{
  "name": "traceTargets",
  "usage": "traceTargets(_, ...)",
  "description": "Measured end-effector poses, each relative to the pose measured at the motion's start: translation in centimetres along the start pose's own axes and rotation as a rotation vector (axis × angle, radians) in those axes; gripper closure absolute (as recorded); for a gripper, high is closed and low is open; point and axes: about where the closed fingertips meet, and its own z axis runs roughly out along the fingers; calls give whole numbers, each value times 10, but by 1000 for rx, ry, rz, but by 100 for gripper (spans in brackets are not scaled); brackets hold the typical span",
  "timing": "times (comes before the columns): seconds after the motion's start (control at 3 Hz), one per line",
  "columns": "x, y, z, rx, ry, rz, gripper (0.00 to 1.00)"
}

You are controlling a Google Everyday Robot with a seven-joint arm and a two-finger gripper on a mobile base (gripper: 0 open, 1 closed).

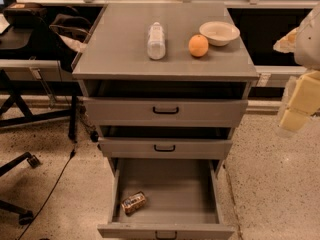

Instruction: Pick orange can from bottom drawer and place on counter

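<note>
My gripper [296, 109] hangs off to the right of the cabinet, higher than the counter top and well apart from everything I need; whether it is spread or pressed together I cannot tell from here, and it carries nothing that I can make out. The bottom drawer [170, 181] is pulled far out, which I take to be the point of the setup: its floor lies open from above, so I can come down into it. The orange can [133, 202] lies on its side in the front left corner, near the left wall and the front panel, so I judge the approach will be cramped on those two sides. The counter [115, 54] has a clear bottle [156, 40], an orange fruit [198, 45] and a white bowl [219, 33] gathered toward its middle and back right. That leaves the front strip and the left side bare, probably the safest place to set the can. The task looks barely begun.
</note>
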Motion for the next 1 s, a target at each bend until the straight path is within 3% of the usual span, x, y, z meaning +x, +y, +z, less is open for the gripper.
traceTargets(0.33, 0, 0, 0, 0, 0, 0, 0)
traceTargets(0.67, -4, 2, 0, 3, -43, -75, 0)
traceTargets(1.0, -14, 10, 3, -65, -172, -213, 0)
